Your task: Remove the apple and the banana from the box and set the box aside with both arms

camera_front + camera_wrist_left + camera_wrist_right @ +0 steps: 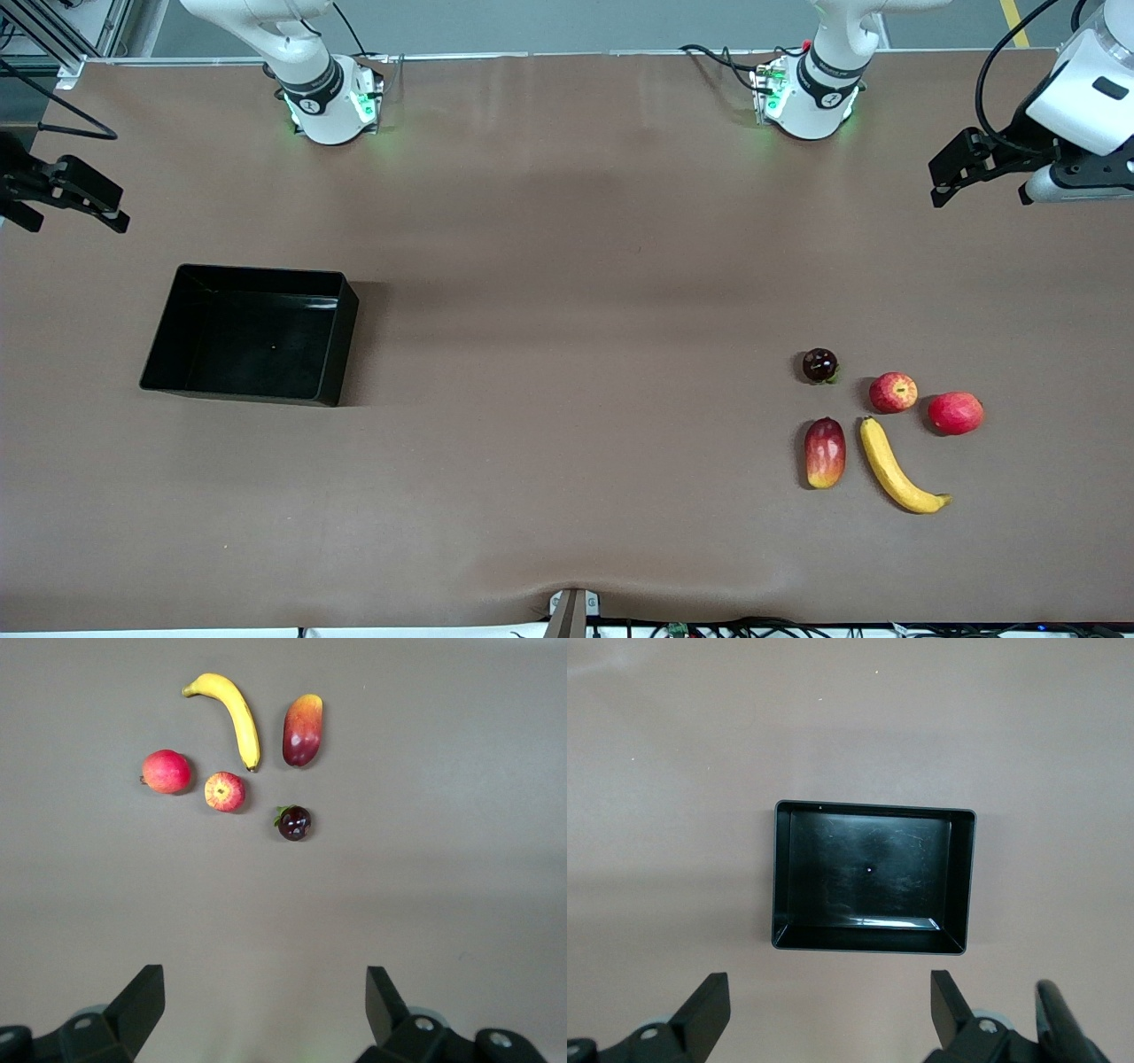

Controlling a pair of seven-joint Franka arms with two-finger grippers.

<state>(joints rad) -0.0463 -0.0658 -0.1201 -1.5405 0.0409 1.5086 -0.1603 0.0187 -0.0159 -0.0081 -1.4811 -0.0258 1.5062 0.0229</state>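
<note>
Two spread-open grippers aloft, left gripper (946, 182) well apart from banana (897, 467) (apple (893, 392) beside), right gripper (66, 197) from box (341, 350).

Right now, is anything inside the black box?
No. The box holds nothing: its glossy floor shows bare in the right wrist view, all four walls visible. The banana and apple lie on the table toward the left arm's end. Nothing covers the inside.

No readable text, labels or numbers on the table, the fruit or the arms
</note>
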